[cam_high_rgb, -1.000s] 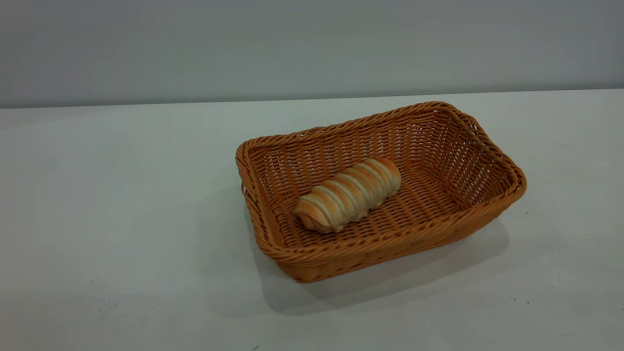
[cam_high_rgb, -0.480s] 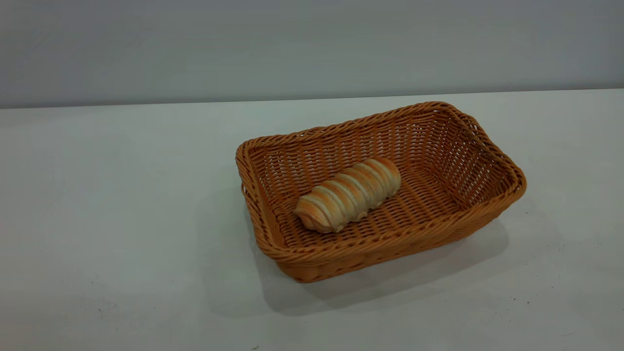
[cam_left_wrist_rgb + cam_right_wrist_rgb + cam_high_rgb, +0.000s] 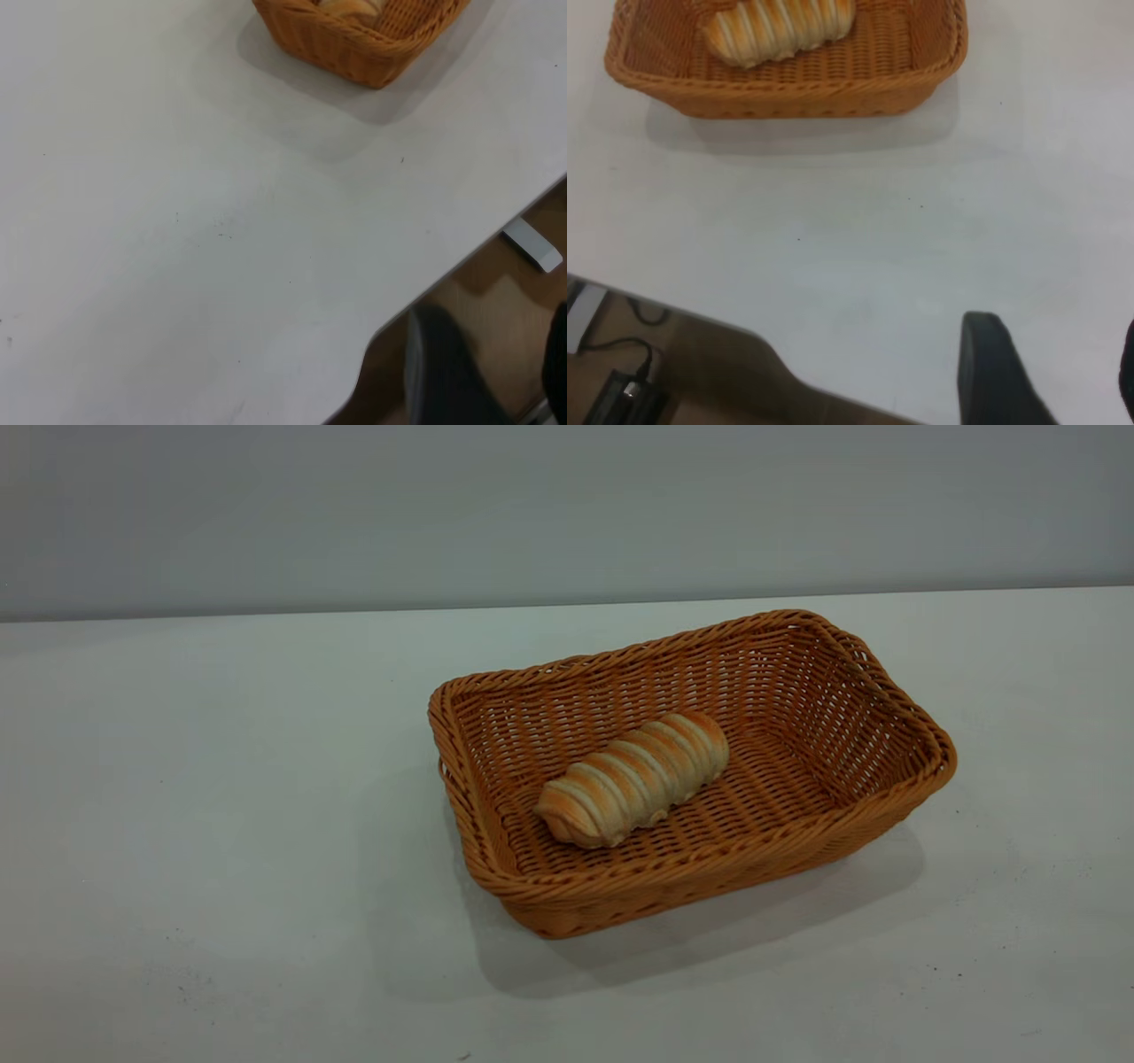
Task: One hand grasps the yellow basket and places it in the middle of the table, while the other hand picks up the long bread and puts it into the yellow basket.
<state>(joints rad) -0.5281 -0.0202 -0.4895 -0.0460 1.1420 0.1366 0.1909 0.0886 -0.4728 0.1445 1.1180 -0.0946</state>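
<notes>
In the yellow basket [image 3: 895, 788] lies the long bread [image 3: 633, 778].

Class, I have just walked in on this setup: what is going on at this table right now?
Nothing is being handled at this moment. The yellow basket stands near the middle of the table, and the long bread lies inside it on the woven bottom. Neither arm appears in the exterior view; both wrist views look at the basket from a distance, each gripper well clear of it, so the task looks done.
</notes>
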